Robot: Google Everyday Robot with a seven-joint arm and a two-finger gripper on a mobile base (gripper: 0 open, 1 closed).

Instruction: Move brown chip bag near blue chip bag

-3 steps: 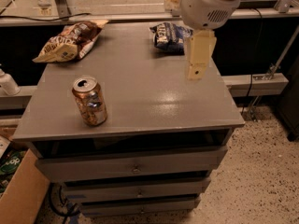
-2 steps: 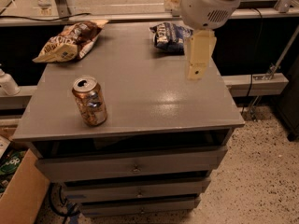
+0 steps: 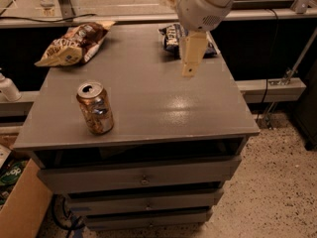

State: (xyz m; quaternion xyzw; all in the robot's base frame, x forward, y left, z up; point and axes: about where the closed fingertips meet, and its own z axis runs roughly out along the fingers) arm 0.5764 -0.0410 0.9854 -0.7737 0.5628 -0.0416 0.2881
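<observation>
Brown chip bag (image 3: 74, 43) lies upper left on the table (image 3: 163, 110), long axis slanting up-right, well left of your claw (image 3: 188, 69), which hangs by the blue chip bag (image 3: 171, 37); can't tell if it's open.

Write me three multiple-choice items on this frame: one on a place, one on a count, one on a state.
1. Where is the gripper?
A. Down by the floor.
B. Over the back right of the table, by the blue chip bag.
C. Inside a drawer.

2. How many chip bags lie on the table?
A. One.
B. Two.
C. Three.

3. How is the can placed?
A. Upright.
B. On its side.
C. Crushed flat.

Key:
1 B: the gripper hangs just in front of the blue chip bag.
2 B: the blue one lies at back right and the brown chip bag at back left.
3 A: the can stands on its base at front left, its top facing up.
</observation>
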